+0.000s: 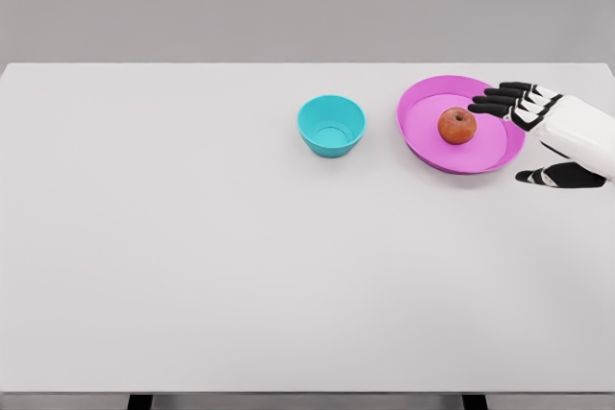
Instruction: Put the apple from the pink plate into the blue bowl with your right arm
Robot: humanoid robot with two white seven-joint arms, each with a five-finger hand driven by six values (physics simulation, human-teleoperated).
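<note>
Reaching in from the right, the right hand (538, 136) hung spread and empty over the plate's (423, 146) edge — fingers (495, 103) just short of the apple (457, 126), thumb low and apart. The apple sat mid-plate; the bowl (332, 126) stood just left. Best to center the palm on the fruit before closing — a glancing touch would likely roll it.

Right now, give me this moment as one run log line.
phase: reach | right hand: open, beside apple | apple: on pink plate | blue bowl: empty
</note>
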